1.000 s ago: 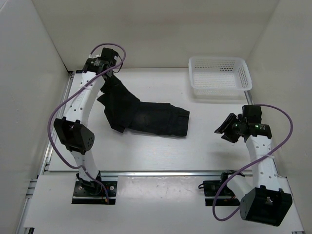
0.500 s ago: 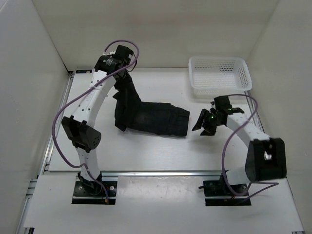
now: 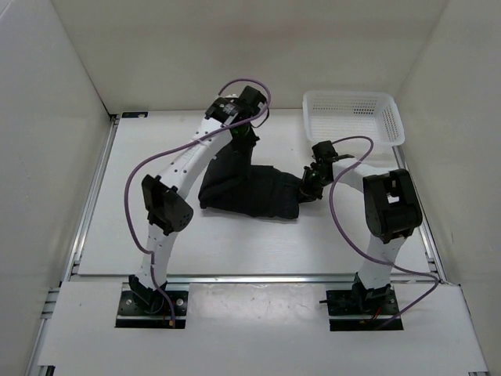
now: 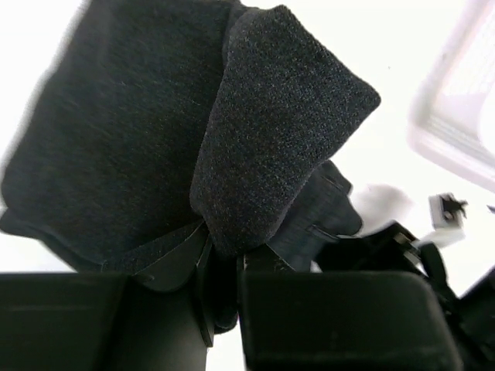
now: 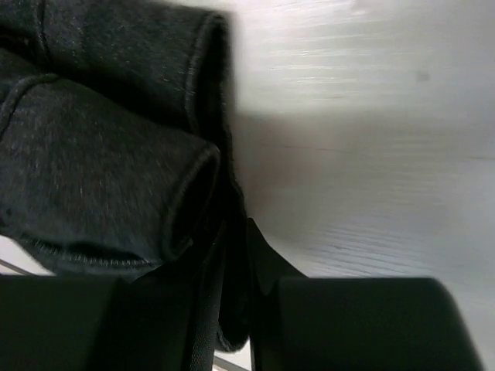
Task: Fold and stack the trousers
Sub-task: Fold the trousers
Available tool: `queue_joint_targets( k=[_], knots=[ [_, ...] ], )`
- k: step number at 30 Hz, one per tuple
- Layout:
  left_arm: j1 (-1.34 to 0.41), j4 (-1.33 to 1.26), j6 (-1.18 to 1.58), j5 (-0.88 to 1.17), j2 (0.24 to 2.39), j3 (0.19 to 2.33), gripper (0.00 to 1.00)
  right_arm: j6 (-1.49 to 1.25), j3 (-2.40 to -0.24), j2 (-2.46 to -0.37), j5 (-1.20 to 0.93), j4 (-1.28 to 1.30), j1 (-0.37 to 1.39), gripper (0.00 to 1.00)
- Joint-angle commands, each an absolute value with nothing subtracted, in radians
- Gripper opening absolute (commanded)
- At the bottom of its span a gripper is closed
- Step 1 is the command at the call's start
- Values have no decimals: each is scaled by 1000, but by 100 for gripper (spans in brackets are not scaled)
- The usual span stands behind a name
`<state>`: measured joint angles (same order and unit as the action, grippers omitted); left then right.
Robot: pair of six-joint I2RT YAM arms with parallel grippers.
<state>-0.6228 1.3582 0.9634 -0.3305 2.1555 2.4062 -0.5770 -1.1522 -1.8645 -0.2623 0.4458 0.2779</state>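
The black trousers [image 3: 246,188] lie partly folded in the middle of the table. My left gripper [image 3: 241,135] is shut on one end of the cloth [image 4: 263,154] and holds it lifted above the pile, so the cloth hangs down to the folded part. My right gripper [image 3: 308,186] is low at the right edge of the trousers, shut on a folded hem [image 5: 116,193]. In the right wrist view cloth sits pinched between the jaws, with bare table to the right.
A white mesh basket [image 3: 354,116] stands at the back right, close behind my right arm; its rim [image 4: 456,116] shows in the left wrist view. White walls close in the table at left, back and right.
My left gripper carried the lifted trouser end from the back left towards the middle, over the pile. My right arm swung in from the right and took hold of the trousers' right edge.
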Motion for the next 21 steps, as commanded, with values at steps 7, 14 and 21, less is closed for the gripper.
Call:
queue_joint_targets(
  k=[7, 14, 21],
  knots=[
    [-793, 1065, 933, -68, 2259, 2514, 54, -653, -1169, -1841, -241, 488, 308, 23],
    [-773, 1164, 744, -92, 2039, 2366, 71, -643, -1002, -1567, -77, 572, 230, 48],
    [-681, 1146, 706, -196, 1763, 2024, 42, -592, -1005, -1384, -181, 584, 216, 61]
  ],
)
